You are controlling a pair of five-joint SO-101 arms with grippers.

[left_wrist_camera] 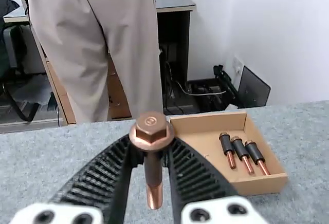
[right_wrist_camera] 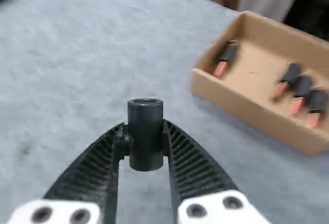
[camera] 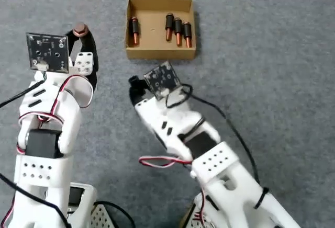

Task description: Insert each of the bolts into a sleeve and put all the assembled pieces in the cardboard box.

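Step in hand, as we read it: mating one more bolt and sleeve in the air before boxing.

The left gripper (left_wrist_camera: 150, 149) pinches the bolt (left_wrist_camera: 153, 183) just under its hex head. The copper shank hangs down below the fingers toward the table. From above, the bolt sits at the left arm's tip, well to the side of the cardboard box (camera: 159, 53).

The right gripper (right_wrist_camera: 145, 143) is clamped across the black sleeve (right_wrist_camera: 145, 115), with one open bore end facing its camera. It sits over the grey table (camera: 272, 81), near the box's front wall.

Four assembled pieces (camera: 178, 31) lie in the box, one apart and three in a row.

How we would do it well:
- We meet over open table, not over the box.
- We align the axes first. How far off they are now, we cannot tell.
- The free shank end points down below the left fingers, so we judge the sleeve must come up from below. Room looks tight, and the right fingers may foul the left ones.
- We push slowly along the axis. The hold under the head is narrow, and a sideways nudge could swivel the bolt.
- We release only once the shank is seated in the sleeve.
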